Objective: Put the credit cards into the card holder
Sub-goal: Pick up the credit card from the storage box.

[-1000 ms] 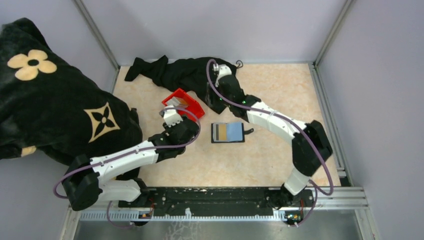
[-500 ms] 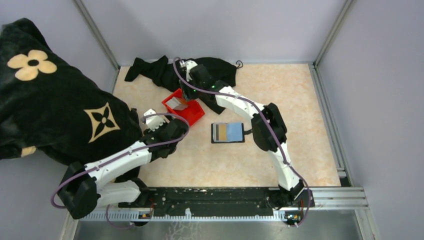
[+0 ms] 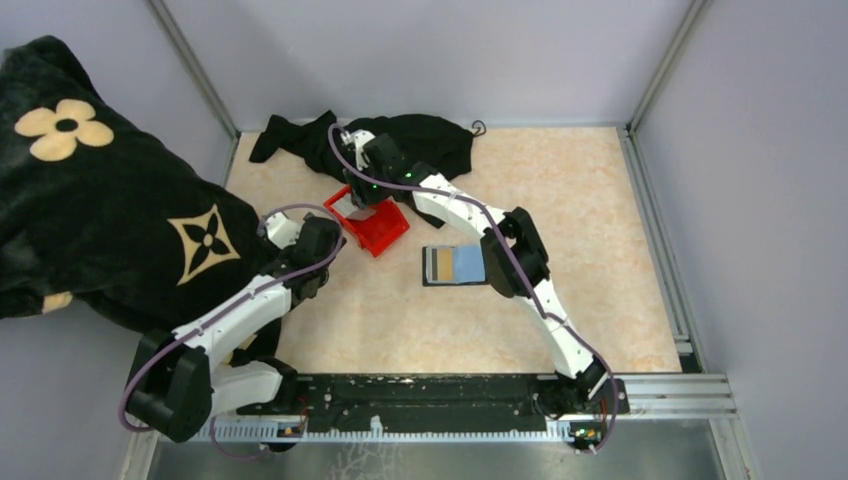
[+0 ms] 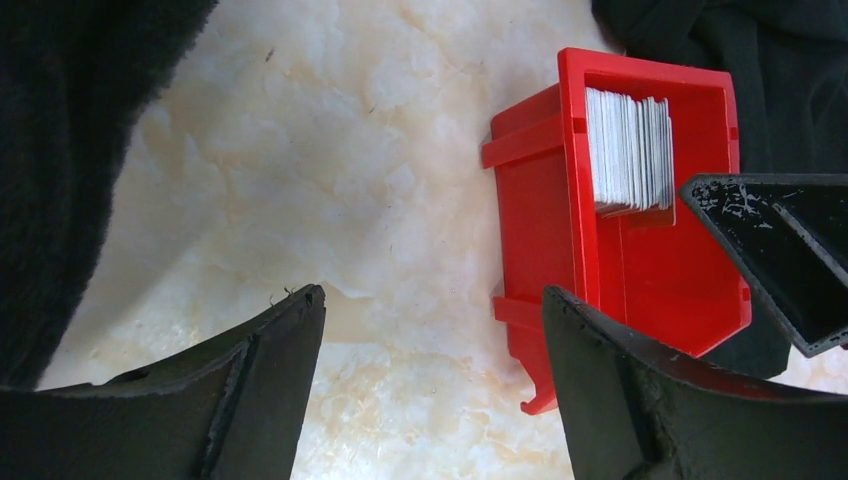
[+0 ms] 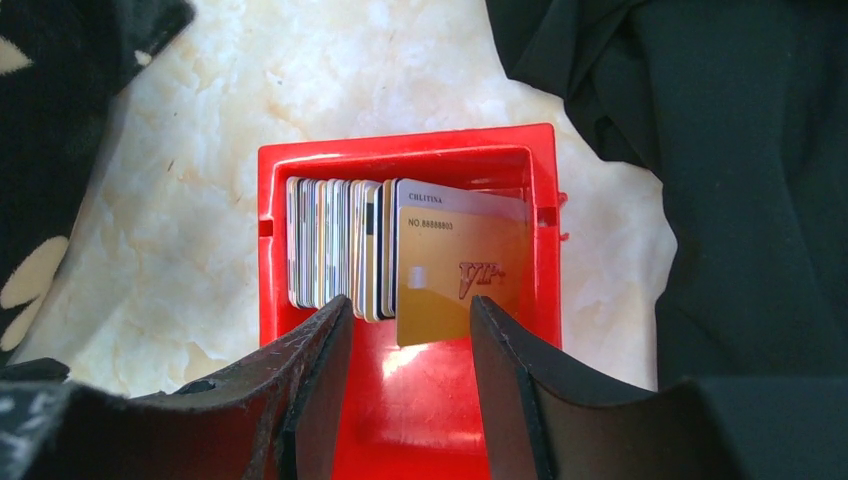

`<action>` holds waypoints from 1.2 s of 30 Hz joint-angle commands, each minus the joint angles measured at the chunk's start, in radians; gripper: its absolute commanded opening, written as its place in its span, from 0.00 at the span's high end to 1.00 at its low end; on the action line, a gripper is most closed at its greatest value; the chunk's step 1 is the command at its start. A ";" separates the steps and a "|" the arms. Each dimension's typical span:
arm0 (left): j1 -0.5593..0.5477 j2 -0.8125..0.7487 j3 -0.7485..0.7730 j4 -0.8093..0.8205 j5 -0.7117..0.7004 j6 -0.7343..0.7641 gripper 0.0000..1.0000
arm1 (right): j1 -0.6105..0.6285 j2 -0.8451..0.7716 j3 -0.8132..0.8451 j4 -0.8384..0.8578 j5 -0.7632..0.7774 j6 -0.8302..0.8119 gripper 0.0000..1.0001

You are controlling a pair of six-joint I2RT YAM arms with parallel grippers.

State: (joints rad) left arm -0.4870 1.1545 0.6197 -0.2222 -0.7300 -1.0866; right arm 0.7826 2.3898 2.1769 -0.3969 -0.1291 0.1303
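Note:
A red bin [image 3: 372, 222] holds a stack of credit cards [image 5: 340, 255] on edge, with a gold card [image 5: 460, 280] leaning at the right end. The stack also shows in the left wrist view [image 4: 628, 150]. My right gripper [image 5: 410, 330] is open right above the bin, its fingers spanning the near ends of the cards without holding any. The black card holder [image 3: 458, 266] lies open on the table to the right of the bin, a tan and a blue card in it. My left gripper [image 4: 430, 330] is open and empty over the bare table left of the bin [image 4: 620, 240].
A large black blanket with tan flowers [image 3: 100, 210] covers the left side. A black cloth [image 3: 370, 140] lies at the back, just behind the bin. Metal frame rails [image 3: 650, 200] edge the table.
My right arm swung left from above the black cloth to over the red bin. My left arm pulled back and left, away from the bin. The bin has not shifted.

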 commanded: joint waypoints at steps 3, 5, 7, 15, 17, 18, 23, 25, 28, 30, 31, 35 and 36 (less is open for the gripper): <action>0.071 0.049 -0.026 0.130 0.178 0.052 0.15 | 0.010 0.038 0.083 0.016 -0.027 -0.027 0.53; 0.081 0.060 -0.026 0.145 0.199 0.056 0.16 | 0.010 0.051 0.097 0.013 -0.035 -0.025 0.53; 0.090 0.071 -0.025 0.152 0.208 0.062 0.16 | 0.010 0.063 0.109 0.012 -0.042 -0.023 0.53; 0.125 0.093 -0.042 0.192 0.259 0.075 0.16 | 0.004 0.100 0.136 0.016 -0.073 0.002 0.53; 0.131 0.105 -0.043 0.198 0.271 0.077 0.16 | -0.001 0.114 0.148 0.012 -0.084 0.014 0.53; 0.133 0.109 -0.043 0.201 0.274 0.079 0.17 | -0.003 0.120 0.154 0.009 -0.087 0.020 0.53; 0.144 0.130 -0.046 0.221 0.289 0.087 0.17 | -0.010 0.136 0.163 0.009 -0.100 0.034 0.53; 0.149 0.135 -0.046 0.227 0.295 0.091 0.17 | -0.013 0.142 0.168 0.007 -0.108 0.039 0.53; 0.157 0.144 -0.046 0.236 0.304 0.096 0.17 | -0.014 0.144 0.166 0.002 -0.113 0.044 0.53; 0.160 0.152 -0.046 0.244 0.311 0.098 0.17 | -0.016 0.143 0.164 0.001 -0.120 0.052 0.55; 0.162 0.157 -0.046 0.246 0.315 0.099 0.17 | -0.016 0.142 0.164 0.004 -0.124 0.057 0.56; 0.166 0.176 -0.046 0.255 0.329 0.101 0.18 | -0.016 0.131 0.158 0.019 -0.143 0.080 0.61; 0.167 0.179 -0.046 0.259 0.332 0.103 0.18 | -0.016 0.126 0.157 0.021 -0.147 0.084 0.62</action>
State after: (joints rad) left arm -0.3298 1.3167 0.5800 0.0013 -0.4213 -1.0000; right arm 0.7677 2.5111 2.2929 -0.4026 -0.2424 0.1864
